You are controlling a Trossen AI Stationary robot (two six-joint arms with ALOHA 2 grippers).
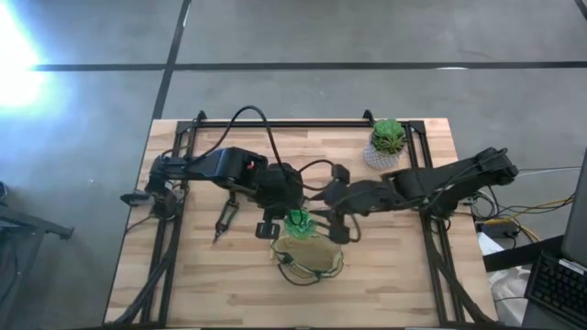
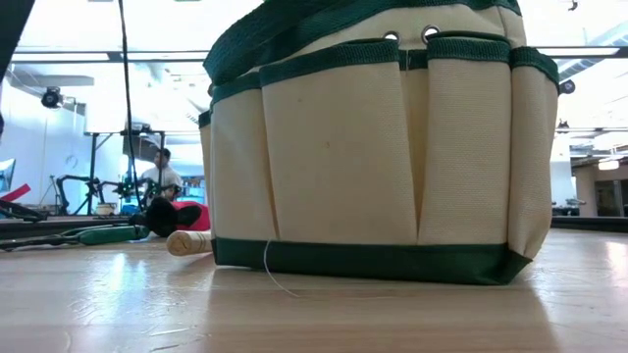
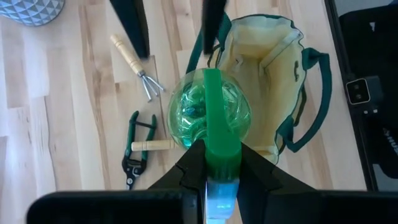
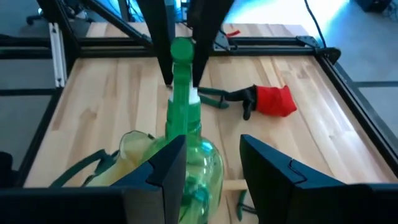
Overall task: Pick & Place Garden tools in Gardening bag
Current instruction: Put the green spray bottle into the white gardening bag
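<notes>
The left pincer (image 1: 271,226) pinches the green spray bottle (image 3: 205,112) by its neck and head, fingers pressed on either side, and holds it clear of the desk (image 1: 404,275). Just beyond and below that pincer, the gardening bag (image 1: 310,258) stands on the desk with its mouth open; in the left wrist view the bottle's body hangs over the near edge of that mouth, not yet centred.

The right pincer (image 4: 211,165) comes in from the opposite side with its fingers spread, one on each side of the bottle's round body, apparently without touching it.

As I judge it, the step in hand is getting the bottle into the bag. To do it well, the bottle should be carried further over the mouth until the whole body clears the rim, kept upright, then lowered inside before the fingers part. The right pincer should stay wide or back off, so it neither knocks the bottle nor drags the soft rim shut; the strap handles look likely to snag.

Counted: one spray bottle, one bag, one small wooden-handled rake (image 3: 135,66) and one pair of green-handled pruners (image 3: 138,149) on the desk beside the left pincer, one more wooden handle (image 3: 152,145) by the pruners, one more green-handled tool and one red glove-like item (image 4: 273,101) beyond the right pincer, one potted plant (image 1: 387,144).
</notes>
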